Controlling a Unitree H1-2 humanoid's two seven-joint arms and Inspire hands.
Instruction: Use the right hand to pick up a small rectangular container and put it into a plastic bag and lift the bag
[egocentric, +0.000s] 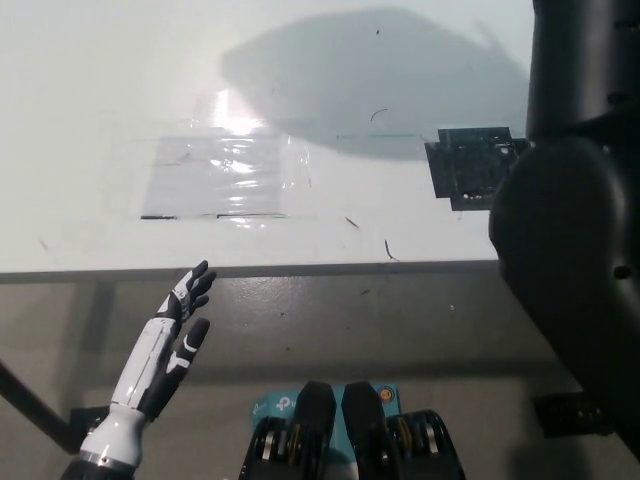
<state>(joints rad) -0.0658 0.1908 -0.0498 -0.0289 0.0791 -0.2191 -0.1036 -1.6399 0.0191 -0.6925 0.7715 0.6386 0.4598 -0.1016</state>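
One hand seen — white left hand (165, 345), open, in front of table (80, 150).

head view | steeply down | table (100, 120) edge, floor below

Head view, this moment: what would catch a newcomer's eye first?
The black right arm fills the right edge, rising out of frame, its hand unseen. A large shadow darkens the white table beyond a shiny clear sheet. The white left hand rests open at lower left.
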